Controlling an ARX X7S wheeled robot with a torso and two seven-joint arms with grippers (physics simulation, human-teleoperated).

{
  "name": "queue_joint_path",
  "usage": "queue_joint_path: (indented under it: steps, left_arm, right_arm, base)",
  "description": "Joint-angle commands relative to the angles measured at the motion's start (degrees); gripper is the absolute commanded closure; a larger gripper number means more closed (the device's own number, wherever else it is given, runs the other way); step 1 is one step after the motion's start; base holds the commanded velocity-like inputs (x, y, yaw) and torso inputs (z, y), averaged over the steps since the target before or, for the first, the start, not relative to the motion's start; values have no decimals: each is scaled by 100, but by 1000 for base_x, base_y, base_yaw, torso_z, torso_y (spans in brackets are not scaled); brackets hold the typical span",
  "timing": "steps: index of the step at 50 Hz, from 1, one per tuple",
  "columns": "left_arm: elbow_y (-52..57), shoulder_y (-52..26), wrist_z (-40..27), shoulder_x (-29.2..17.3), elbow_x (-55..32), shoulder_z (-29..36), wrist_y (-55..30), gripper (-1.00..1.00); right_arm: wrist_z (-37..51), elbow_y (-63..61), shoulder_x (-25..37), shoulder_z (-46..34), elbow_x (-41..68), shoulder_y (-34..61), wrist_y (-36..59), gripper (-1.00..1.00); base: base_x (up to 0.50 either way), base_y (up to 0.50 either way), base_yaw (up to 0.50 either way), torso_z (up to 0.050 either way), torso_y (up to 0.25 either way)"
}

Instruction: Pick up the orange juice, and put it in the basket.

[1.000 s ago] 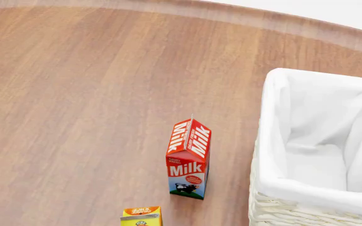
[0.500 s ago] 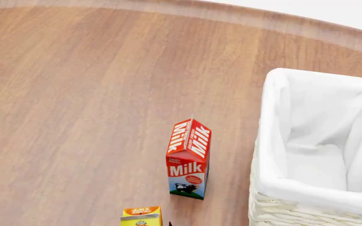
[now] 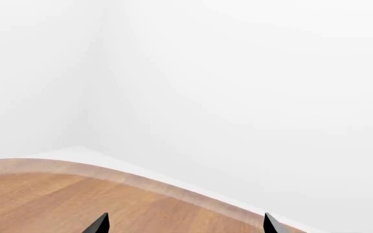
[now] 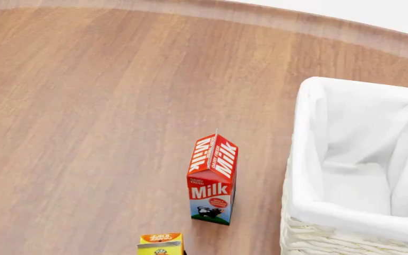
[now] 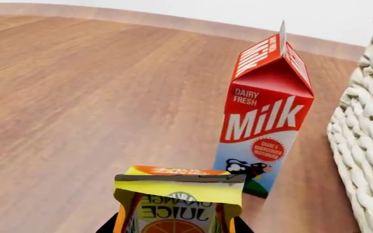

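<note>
The orange juice (image 5: 178, 204) is a yellow-and-orange gable-top carton standing on the wooden table (image 5: 76, 97). In the right wrist view it fills the gap between my right gripper's (image 5: 175, 225) dark fingers (image 5: 111, 226), which press against both its sides. In the head view only the carton's top (image 4: 161, 244) shows, at the bottom edge. The basket (image 4: 360, 164), cream wicker with a white cloth liner, stands at the right; its woven wall (image 5: 368, 145) is beside the cartons. My left gripper (image 3: 185, 225) is open and empty, well short of the table's far edge.
A red-and-white Milk carton (image 4: 212, 178) stands upright just behind the orange juice and left of the basket; it also shows in the right wrist view (image 5: 264, 111). The table's curved far edge (image 4: 275, 16) runs along the back, with a white wall beyond.
The orange juice carton's top has shifted slightly down and to the right in the head view. The milk carton and basket have not moved.
</note>
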Motion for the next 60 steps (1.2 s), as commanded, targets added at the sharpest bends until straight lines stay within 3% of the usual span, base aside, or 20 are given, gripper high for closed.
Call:
queue_joint_path:
  steps: [1, 42, 60]
  left_arm:
    - [18, 9, -29, -28, -12, 12, 11, -100]
    - [13, 25, -90, -99, -22, 87, 86, -100]
    - [-11, 26, -111, -130, -31, 112, 117, -100]
  right_arm:
    - [22, -275, 72, -66, 107, -9, 134, 100]
    - [615, -4053, 742, 268, 1455, 449, 2504, 100]
    - [1090, -5110, 845, 503, 1828, 981, 3369, 100]
  base:
    - [0, 0, 0, 0, 0]
    - [0, 0, 0, 0, 0]
    - [0, 0, 0, 0, 0]
